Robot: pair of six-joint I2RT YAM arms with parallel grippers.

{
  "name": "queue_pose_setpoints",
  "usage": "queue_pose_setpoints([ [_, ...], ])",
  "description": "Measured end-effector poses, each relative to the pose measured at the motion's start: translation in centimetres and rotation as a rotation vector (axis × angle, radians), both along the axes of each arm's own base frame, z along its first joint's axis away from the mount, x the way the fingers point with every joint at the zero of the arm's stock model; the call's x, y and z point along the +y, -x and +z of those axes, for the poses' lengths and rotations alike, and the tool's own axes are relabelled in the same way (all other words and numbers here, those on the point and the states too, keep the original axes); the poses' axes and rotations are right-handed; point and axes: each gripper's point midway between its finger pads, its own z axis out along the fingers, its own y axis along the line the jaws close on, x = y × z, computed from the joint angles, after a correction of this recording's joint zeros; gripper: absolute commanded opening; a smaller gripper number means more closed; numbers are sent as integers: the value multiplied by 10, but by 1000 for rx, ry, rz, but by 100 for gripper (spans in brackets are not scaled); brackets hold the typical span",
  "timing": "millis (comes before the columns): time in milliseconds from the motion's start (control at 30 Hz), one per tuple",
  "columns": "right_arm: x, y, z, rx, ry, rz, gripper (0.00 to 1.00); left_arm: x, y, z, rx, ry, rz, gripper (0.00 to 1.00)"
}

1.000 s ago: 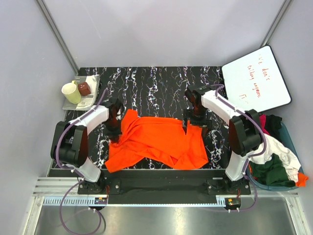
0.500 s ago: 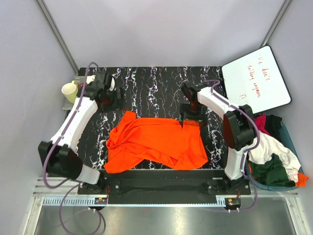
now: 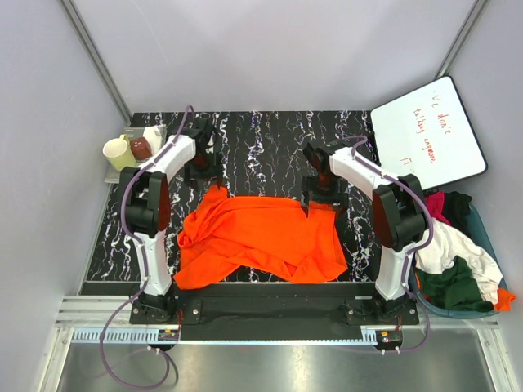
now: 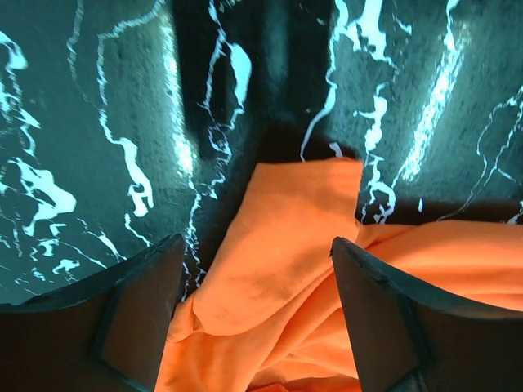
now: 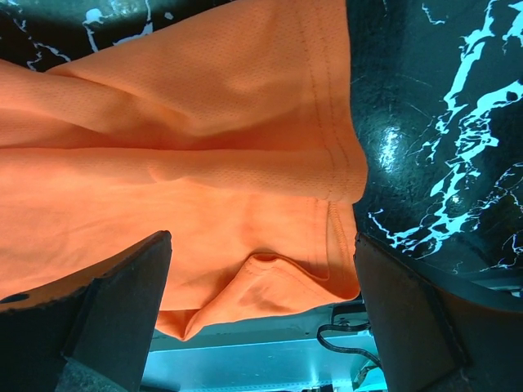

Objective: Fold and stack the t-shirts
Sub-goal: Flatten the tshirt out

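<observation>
A black table veined with white (image 3: 261, 135) stands between plain grey walls (image 3: 270, 49). The whiteboard (image 3: 429, 131) at the far right carries red handwriting too small to read. The orange t-shirt (image 3: 261, 237) lies crumpled mid-table, and other t-shirts (image 3: 458, 249) fill a tub (image 3: 484, 229) on the right. The left gripper (image 4: 257, 245) and right gripper (image 5: 261, 238) hover over the shirt's far edge, jaws apart and empty.

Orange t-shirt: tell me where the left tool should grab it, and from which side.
Probably the narrow flap at the far left corner of the orange t-shirt, taken from above. It lies flat on the table, clear of the bunched folds, and the open left tool hangs over it.
</observation>
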Motion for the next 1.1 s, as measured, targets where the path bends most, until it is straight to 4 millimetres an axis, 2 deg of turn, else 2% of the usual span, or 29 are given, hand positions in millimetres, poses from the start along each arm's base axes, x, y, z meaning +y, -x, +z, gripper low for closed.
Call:
queue_pose_setpoints([
  [67, -2, 0, -1, -2, 8, 0, 100, 2, -3, 1, -5, -8, 7, 63],
  [100, -2, 0, -1, -4, 12, 0, 100, 4, -5, 1, -6, -12, 10, 56],
  [167, -3, -2, -1, -12, 16, -1, 100, 4, -9, -2, -4, -18, 14, 54],
  [267, -6, -8, -1, -33, 22, -8, 100, 5, -10, -17, 27, -27, 14, 52],
  [367, -11, -23, 3, -66, 9, -32, 100, 5, -5, -37, 80, -38, 12, 42],
  [433, -17, -38, 5, -93, -5, -60, 100, 4, -3, -43, 99, -31, 12, 29],
  [467, -21, -46, 5, -106, -11, -75, 100, 4, -3, -43, 99, -31, 12, 7],
  [500, -26, -53, 4, -117, -16, -89, 100, 4, -4, -42, 96, -29, 12, 0],
  [667, -39, -81, -8, -134, -22, -121, 100, 3, -4, -42, 97, -27, 2, 0],
  [800, -28, -93, -29, -102, -56, -106, 99, 3, -4, -41, 95, -29, -4, 0],
  [900, -18, -94, -48, -66, -93, -96, 95, 4, -4, -36, 91, -29, -7, 0],
  [933, -16, -93, -51, -51, -99, -93, 93, 4, -5, -33, 87, -28, -7, 0],
  [1000, -12, -95, -50, -51, -121, -89, 69, 4, -5, -26, 75, -26, -7, 0],
  [1033, -12, -95, -50, -41, -122, -84, 40, 4, -5, -22, 69, -25, -7, 0],
  [1067, -12, -94, -51, -31, -125, -82, 25, 4, -6, -18, 62, -25, -7, 0],
  [1100, -13, -93, -51, -21, -130, -79, 14, 4, -8, -14, 52, -24, -5, 0],
])
